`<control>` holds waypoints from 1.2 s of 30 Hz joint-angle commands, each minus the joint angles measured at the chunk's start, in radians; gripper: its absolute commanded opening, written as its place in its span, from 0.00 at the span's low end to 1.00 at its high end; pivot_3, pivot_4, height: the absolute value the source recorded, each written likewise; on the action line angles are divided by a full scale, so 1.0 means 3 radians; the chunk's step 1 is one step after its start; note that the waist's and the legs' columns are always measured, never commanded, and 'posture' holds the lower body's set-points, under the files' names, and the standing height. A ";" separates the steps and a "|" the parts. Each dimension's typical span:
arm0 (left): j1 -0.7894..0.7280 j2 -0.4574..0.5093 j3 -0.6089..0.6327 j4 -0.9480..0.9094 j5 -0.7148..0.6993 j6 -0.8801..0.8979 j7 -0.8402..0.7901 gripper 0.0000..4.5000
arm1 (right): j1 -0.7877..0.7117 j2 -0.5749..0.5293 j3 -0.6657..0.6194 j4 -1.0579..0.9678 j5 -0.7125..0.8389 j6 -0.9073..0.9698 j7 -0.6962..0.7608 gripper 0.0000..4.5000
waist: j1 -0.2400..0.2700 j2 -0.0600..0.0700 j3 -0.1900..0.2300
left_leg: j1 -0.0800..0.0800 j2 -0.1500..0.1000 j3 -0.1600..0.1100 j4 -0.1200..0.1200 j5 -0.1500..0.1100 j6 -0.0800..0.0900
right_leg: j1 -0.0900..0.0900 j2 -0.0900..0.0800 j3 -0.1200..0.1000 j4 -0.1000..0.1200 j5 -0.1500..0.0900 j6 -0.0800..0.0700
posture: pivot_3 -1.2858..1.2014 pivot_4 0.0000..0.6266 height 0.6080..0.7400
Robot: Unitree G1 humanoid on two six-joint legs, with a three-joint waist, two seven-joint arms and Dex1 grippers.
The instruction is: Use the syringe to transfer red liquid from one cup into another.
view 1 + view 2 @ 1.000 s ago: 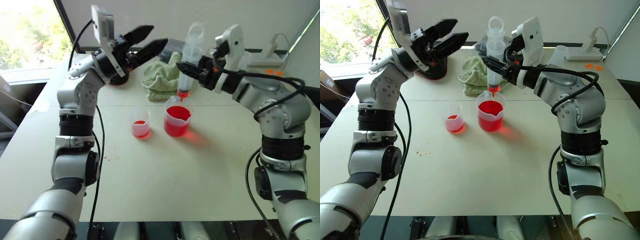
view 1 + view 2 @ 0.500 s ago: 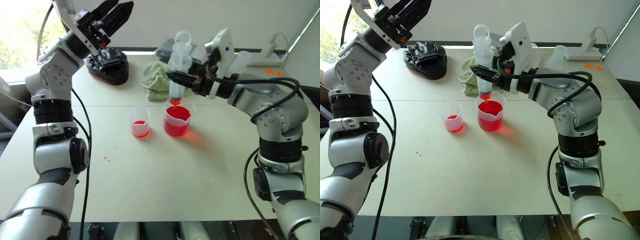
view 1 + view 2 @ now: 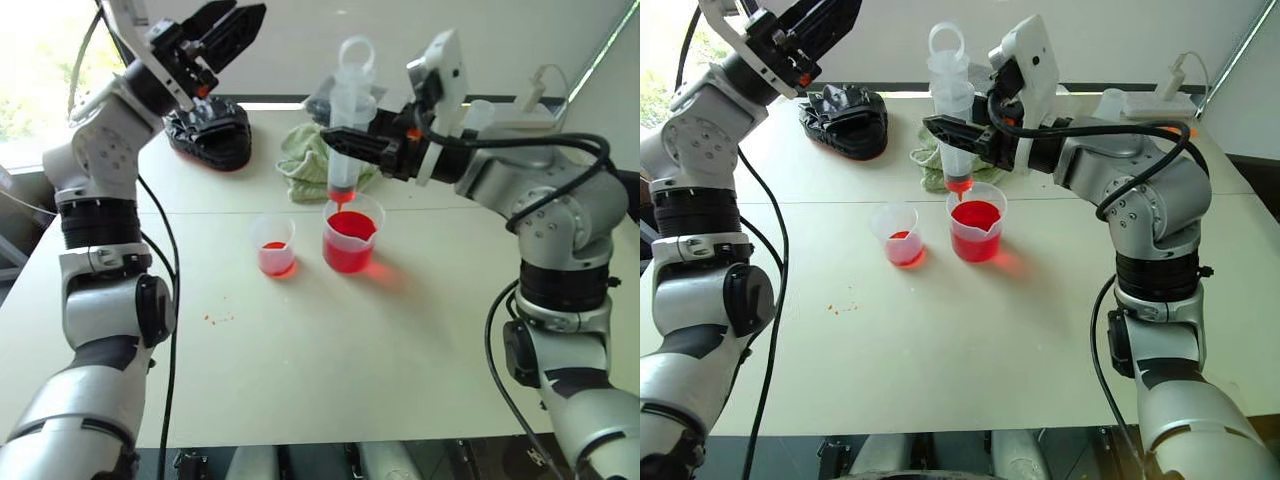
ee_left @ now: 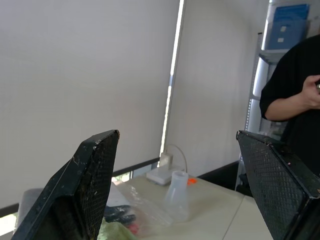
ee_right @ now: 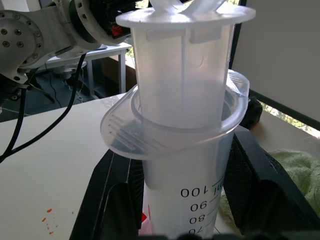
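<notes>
Right jaws point(image 3: 345, 143) pinched the syringe point(image 3: 346, 135) barrel, held upright, red tip just above the beaker point(image 3: 351, 234) of red liquid point(image 3: 347, 253) on the bench point(image 3: 330, 350). Small cup point(image 3: 275, 245) stood beside the beaker. Left jaws point(image 3: 235, 22) spread, empty, raised well apart.

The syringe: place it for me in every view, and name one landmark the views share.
Left eye view: syringe upright at top centre, tip over the beaker, held by the right claw.
Right eye view: the same, top centre, above the beaker.
Left wrist view: not in it.
Right wrist view: barrel and flange in the middle, close up.
Shared landmark: green cloth.
</notes>
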 commanded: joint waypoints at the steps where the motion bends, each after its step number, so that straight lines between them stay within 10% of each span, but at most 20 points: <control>1: -0.0105 0.0077 0.0054 -0.0158 -0.0069 0.0000 -0.0007 0.87 | -0.0172 0.0050 -0.0032 0.0008 0.0066 -0.0076 0.0092 0.37 | -0.0002 0.0000 0.0000 | 0.0000 0.0000 0.0000 0.0000 0.0000 0.0000 | 0.0000 0.0000 0.0000 0.0001 0.0000 0.0000 | 0.52 0.24 1.00; 19: -0.0066 0.0432 0.0164 -0.0682 -0.0297 0.0443 0.0168 0.87 | -0.0352 0.1091 0.0537 0.0792 -0.0266 -0.0628 0.0285 0.37 | -0.0031 0.0000 0.0000 | 0.0001 -0.0005 -0.0009 0.0008 0.0001 -0.0002 | -0.0007 -0.0003 -0.0002 0.0040 0.0000 0.0000 | 0.52 0.24 1.00; 36: 0.0149 0.0560 0.0253 -0.1373 -0.0851 0.1110 0.0433 0.87 | -0.0259 0.1156 0.0778 0.1399 -0.0884 -0.1257 0.0641 0.37 | -0.0122 0.0000 0.0000 | 0.0001 -0.0005 -0.0022 0.0008 0.0002 -0.0004 | -0.0006 -0.0002 -0.0008 0.0046 0.0000 0.0000 | 0.52 0.24 1.00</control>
